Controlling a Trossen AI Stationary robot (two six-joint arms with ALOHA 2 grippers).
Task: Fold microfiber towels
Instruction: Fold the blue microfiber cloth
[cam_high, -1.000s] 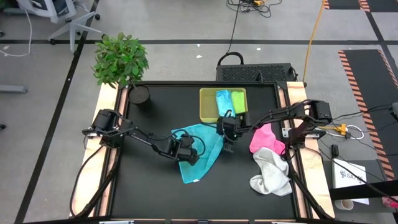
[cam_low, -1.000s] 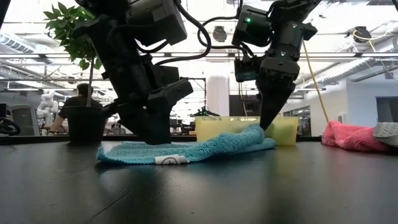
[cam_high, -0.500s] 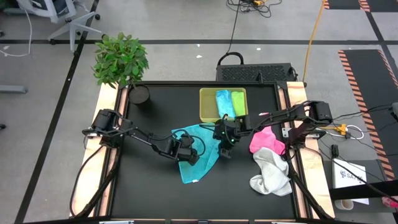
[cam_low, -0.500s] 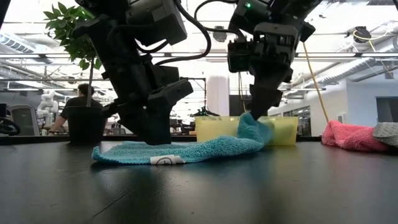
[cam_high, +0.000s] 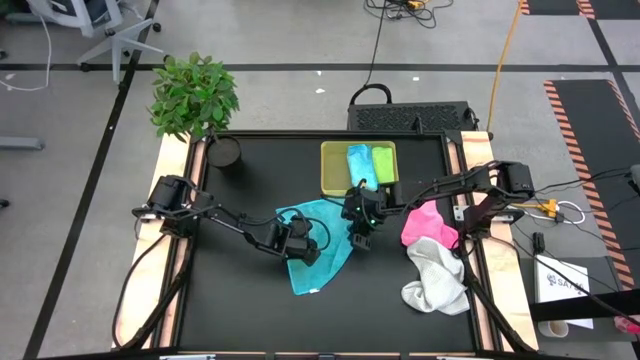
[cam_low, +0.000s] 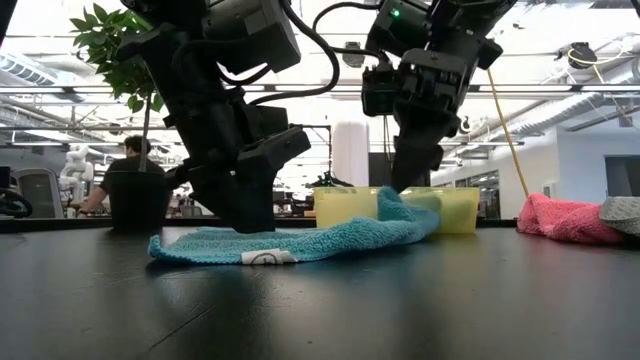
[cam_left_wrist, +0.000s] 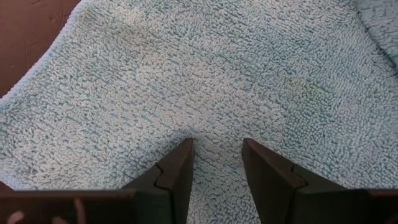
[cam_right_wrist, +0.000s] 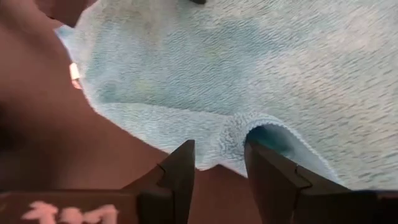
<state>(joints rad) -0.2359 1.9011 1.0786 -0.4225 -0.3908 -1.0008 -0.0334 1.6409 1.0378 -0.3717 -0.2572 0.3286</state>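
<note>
The teal towel (cam_high: 318, 242) lay spread near the middle of the surface (cam_high: 240, 310), its long axis running from the tray side down toward the front edge, where a white tag showed. The left hand (cam_high: 300, 243) pressed down on the towel's left part, and the right hand (cam_high: 362, 222) stood at its right edge, nearer the yellow-green tray (cam_high: 333, 170). So the free cloth lay to the left of the right hand, across toward the left hand. By my reading, the coming move turned on drawing that right edge out to the right while the left hand pinned the rest.

In the left wrist view the left hand's fingers (cam_left_wrist: 177, 171) stood slightly apart, tips sunk into the pile, pinning rather than pinching as far as I could judge. In the right wrist view the right hand's fingers (cam_right_wrist: 180, 165) were also a little apart, with a raised lip of the towel's edge between them. The low view showed that edge lifted into a peak under the hand (cam_low: 405, 195), so it looked clamped on the cloth.

The pink towel (cam_high: 428, 222) and white towel (cam_high: 436, 278) lay heaped at the right edge. The light blue towel (cam_high: 359, 165) and green towel (cam_high: 383, 163) sat folded in the tray.
</note>
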